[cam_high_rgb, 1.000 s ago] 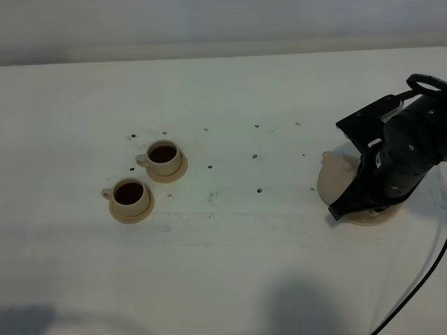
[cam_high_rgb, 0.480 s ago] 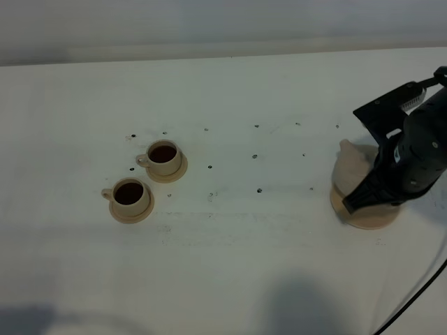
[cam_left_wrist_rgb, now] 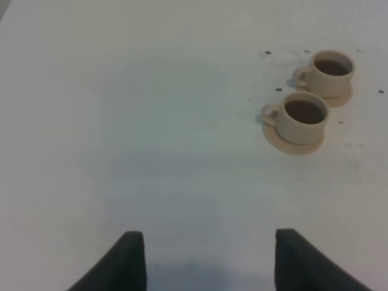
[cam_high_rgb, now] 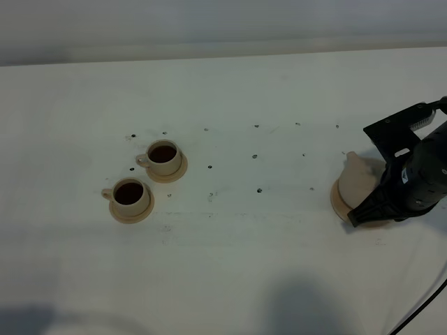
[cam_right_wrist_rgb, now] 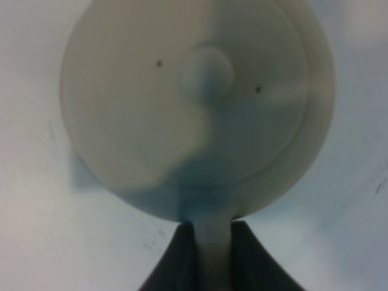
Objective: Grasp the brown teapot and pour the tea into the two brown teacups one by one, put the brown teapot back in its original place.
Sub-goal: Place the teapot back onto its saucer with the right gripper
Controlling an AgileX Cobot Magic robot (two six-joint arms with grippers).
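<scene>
Over the last second the right gripper (cam_high_rgb: pixel 386 202) has carried the brown teapot (cam_high_rgb: pixel 360 178) rightward and down toward the right edge of the exterior high view, so that the pot now sits low over its wide saucer (cam_high_rgb: pixel 339 201), the original place. Both teacups (cam_high_rgb: pixel 130 195) (cam_high_rgb: pixel 164 156) stand on their small saucers at centre left of that frame, dark tea showing in each, so pouring looks finished and the step in hand is the return of the pot. In the right wrist view the dark fingers (cam_right_wrist_rgb: pixel 182 257) are pinched on the pot's loop handle (cam_right_wrist_rgb: pixel 213 248), with the knobbed lid (cam_right_wrist_rgb: pixel 206 73) filling the frame. The left gripper (cam_left_wrist_rgb: pixel 203 257) hangs idle with its jaws spread apart over bare table. Whether the pot already rests on the saucer is hidden by the arm; the next move likely calls for settling it flat, then releasing the handle and lifting clear without tipping it.
</scene>
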